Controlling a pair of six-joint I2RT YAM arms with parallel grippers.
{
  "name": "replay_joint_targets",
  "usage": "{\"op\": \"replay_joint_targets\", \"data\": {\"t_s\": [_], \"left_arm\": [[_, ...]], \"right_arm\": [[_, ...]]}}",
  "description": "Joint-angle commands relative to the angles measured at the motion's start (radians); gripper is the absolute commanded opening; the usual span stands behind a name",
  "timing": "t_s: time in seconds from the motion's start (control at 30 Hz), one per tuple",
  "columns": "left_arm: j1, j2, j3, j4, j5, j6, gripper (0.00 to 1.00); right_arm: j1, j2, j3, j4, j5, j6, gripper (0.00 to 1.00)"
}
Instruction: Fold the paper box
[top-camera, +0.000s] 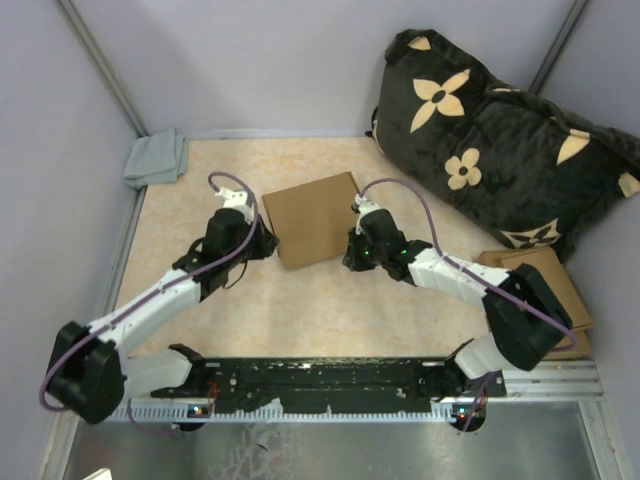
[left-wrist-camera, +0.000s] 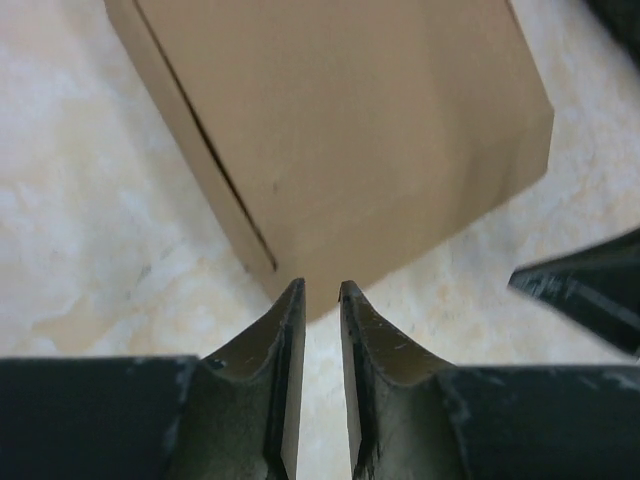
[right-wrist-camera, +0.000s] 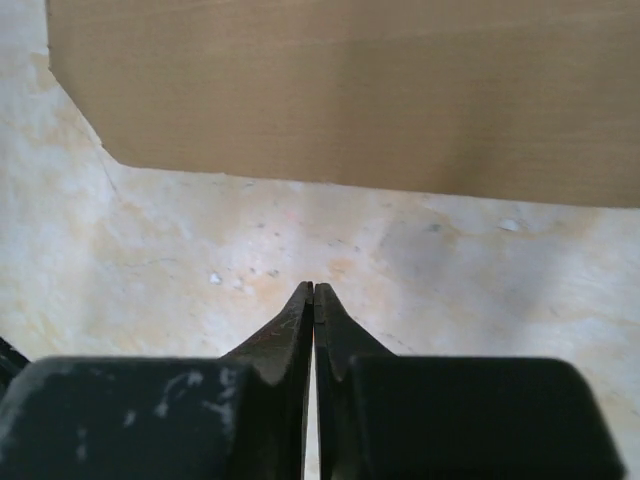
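The paper box (top-camera: 315, 218) is a closed, flat brown cardboard mailer lying in the middle of the table. In the left wrist view the box (left-wrist-camera: 350, 130) fills the upper frame, with a side seam on its left. My left gripper (top-camera: 268, 243) is at the box's near left corner; its jaws stand a narrow gap apart and hold nothing (left-wrist-camera: 322, 290). My right gripper (top-camera: 352, 258) is just off the box's near right edge, shut and empty (right-wrist-camera: 314, 287), a short way from the box side (right-wrist-camera: 350, 90). Its dark tip shows in the left wrist view (left-wrist-camera: 590, 290).
A large black cushion with tan flowers (top-camera: 500, 140) leans at the back right. A stack of flat brown cardboard pieces (top-camera: 545, 280) lies at the right edge by the right arm. A grey cloth (top-camera: 157, 158) lies in the back left corner. Walls enclose the table.
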Motion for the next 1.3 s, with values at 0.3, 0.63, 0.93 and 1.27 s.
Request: {"op": "replay_joint_targets", "data": {"t_s": [0.3, 0.63, 0.93, 1.27], "left_arm": [[0.004, 0.699, 0.596, -0.005, -0.116, 0.115, 0.23], [0.005, 0.818, 0.596, -0.007, -0.009, 0.121, 0.19], [0.012, 0.860, 0.492, 0.018, 0.109, 0.113, 0.11], [0.010, 0.765, 0.441, -0.004, 0.096, 0.113, 0.17]], "right_arm": [[0.198, 0.381, 0.257, 0.321, 0.017, 0.021, 0.00], [0.200, 0.547, 0.200, 0.727, 0.054, 0.064, 0.00], [0.197, 0.632, 0.163, 1.052, 0.158, 0.043, 0.00], [0.202, 0.293, -0.095, 0.962, 0.106, -0.001, 0.03]]}}
